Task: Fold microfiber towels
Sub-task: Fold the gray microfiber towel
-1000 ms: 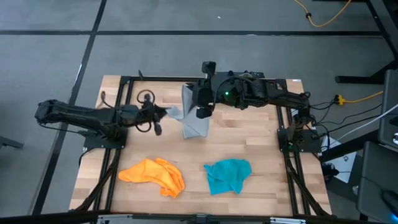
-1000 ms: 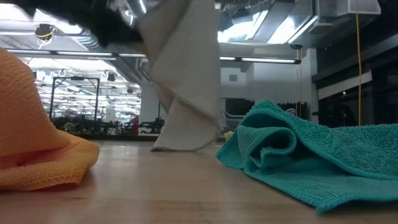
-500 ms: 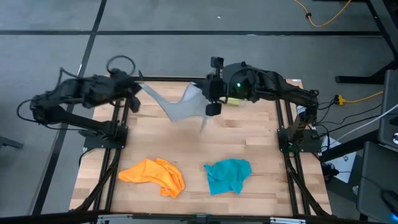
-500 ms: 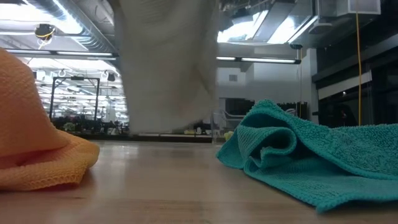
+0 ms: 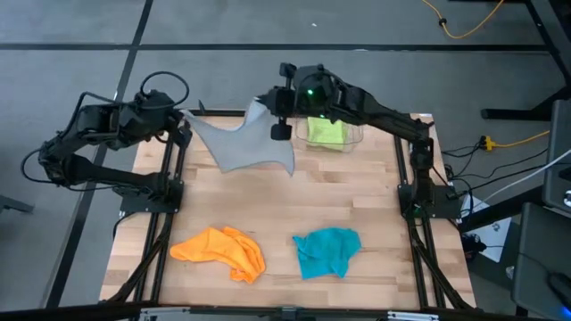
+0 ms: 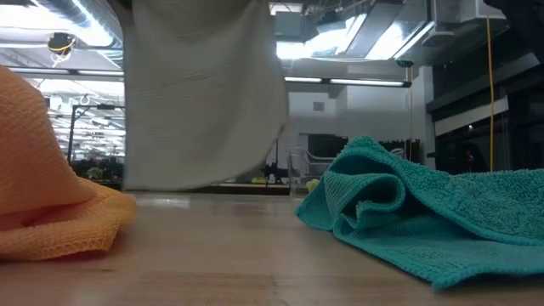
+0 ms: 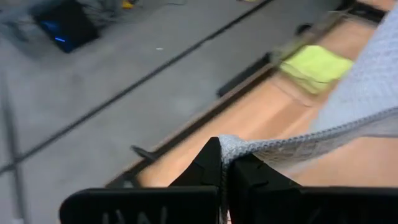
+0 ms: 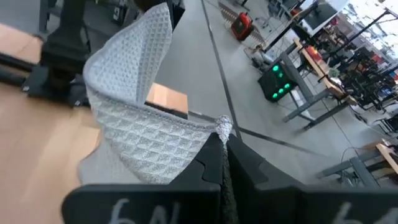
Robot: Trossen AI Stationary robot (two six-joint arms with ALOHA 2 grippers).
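- Along the lower edge of the high view, the orange towel (image 5: 220,252) and teal towel (image 5: 326,251) are lying crumpled; I am holding the hanging cloth well clear of them.
- At centre top, I am stretching the grey-blue towel (image 5: 243,145) in the air, left gripper (image 5: 183,124) and right gripper (image 5: 271,109) each clamped on a corner; pulling harder could slip one free.
- Farthest, the lime green towel (image 5: 325,130) is sitting in the clear bin (image 5: 355,135), which my right arm could knock.

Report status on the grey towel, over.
Left gripper and right gripper both shut on grey-blue waffle-weave microfiber towel, stretched in the air between them. Nothing in the way.
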